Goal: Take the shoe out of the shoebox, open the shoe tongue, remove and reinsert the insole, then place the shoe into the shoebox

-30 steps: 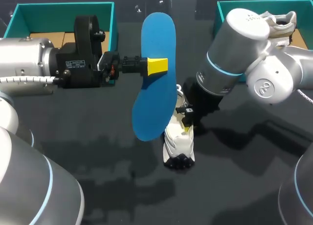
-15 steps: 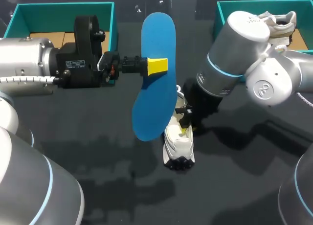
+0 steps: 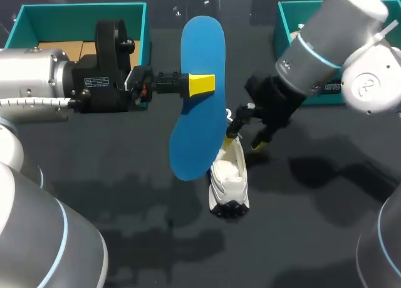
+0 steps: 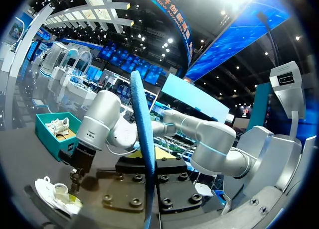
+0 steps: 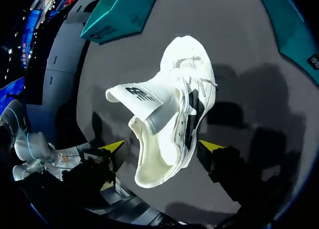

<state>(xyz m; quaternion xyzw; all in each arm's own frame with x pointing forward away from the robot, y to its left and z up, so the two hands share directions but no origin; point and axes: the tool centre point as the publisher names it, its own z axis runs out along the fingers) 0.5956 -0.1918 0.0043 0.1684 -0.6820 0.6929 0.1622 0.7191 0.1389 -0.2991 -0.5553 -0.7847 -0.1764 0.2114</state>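
Note:
A white shoe (image 3: 230,183) lies on the dark table, toe toward the back. In the right wrist view the shoe (image 5: 172,107) has its tongue (image 5: 133,94) pulled up and its inside laid bare. My right gripper (image 3: 244,141) hangs open just above the heel, a finger on each side and touching nothing; the right wrist view shows that gripper (image 5: 162,148) the same way. My left gripper (image 3: 202,84) is shut on the blue insole (image 3: 199,100), held upright above the table to the left of the shoe. From the left wrist the insole (image 4: 141,134) appears edge-on.
A teal shoebox (image 3: 81,14) with a cardboard floor stands at the back left. Another teal shoebox (image 3: 286,17) is at the back right, mostly behind my right arm. In the left wrist view that box (image 4: 46,127) holds a second white shoe.
My right gripper has let go of the shoe, opened wide and risen up. The left arm and the insole have not moved.

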